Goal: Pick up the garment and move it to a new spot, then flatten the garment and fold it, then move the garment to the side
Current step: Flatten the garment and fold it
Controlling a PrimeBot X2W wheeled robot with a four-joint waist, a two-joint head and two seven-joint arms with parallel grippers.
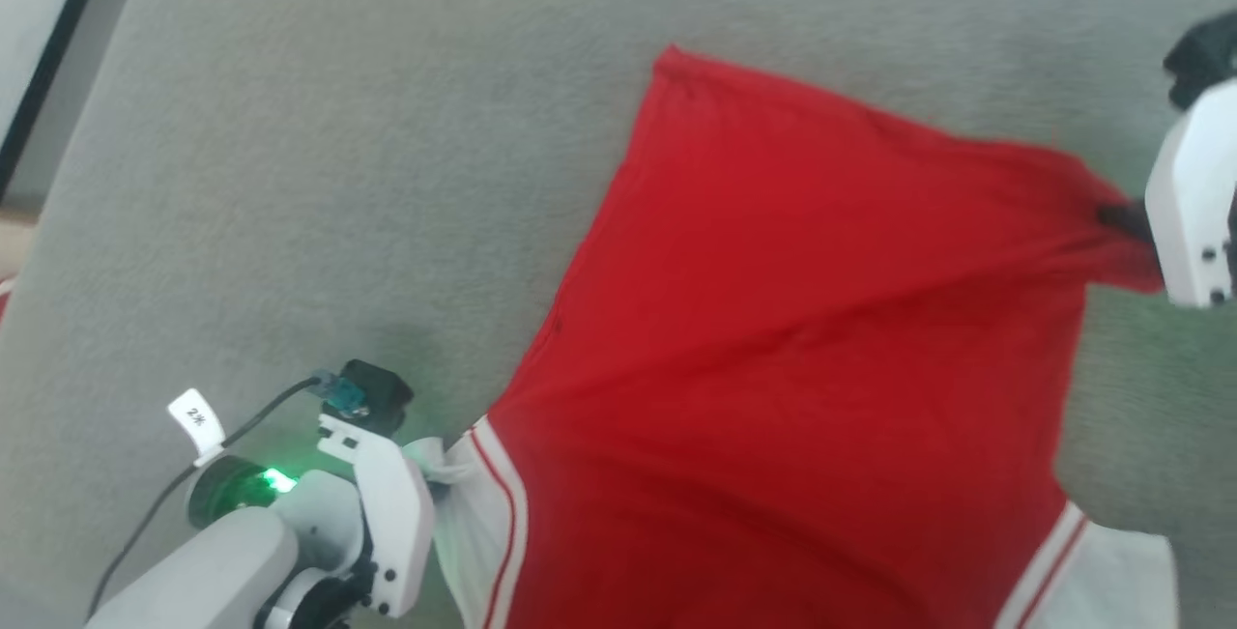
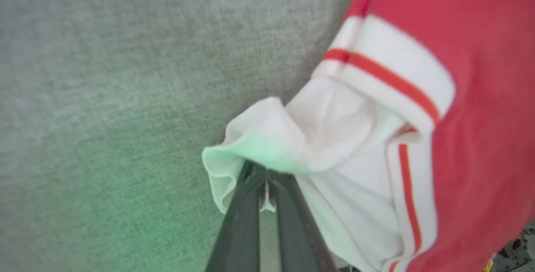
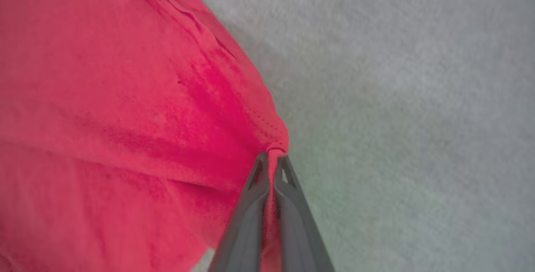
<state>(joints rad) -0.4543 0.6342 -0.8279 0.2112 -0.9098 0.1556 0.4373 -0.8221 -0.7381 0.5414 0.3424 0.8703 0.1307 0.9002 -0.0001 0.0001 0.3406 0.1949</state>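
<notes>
Grey fabric [image 1: 290,175] underlies the garment [image 1: 792,320], pinched by left gripper [image 2: 266,176] and right gripper [image 3: 272,159]; tag [image 1: 196,421] perhaps "2".

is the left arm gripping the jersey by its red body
No, the left gripper has its jaws shut on the garment at the white sleeve, not the red body.

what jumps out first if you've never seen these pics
The big red garment catches the eye first, pulled taut across the middle and right of the head view over a grey fabric surface. The left hand pinches its white sleeve at lower left, and the right hand clamps a red hem corner at far right.
</notes>
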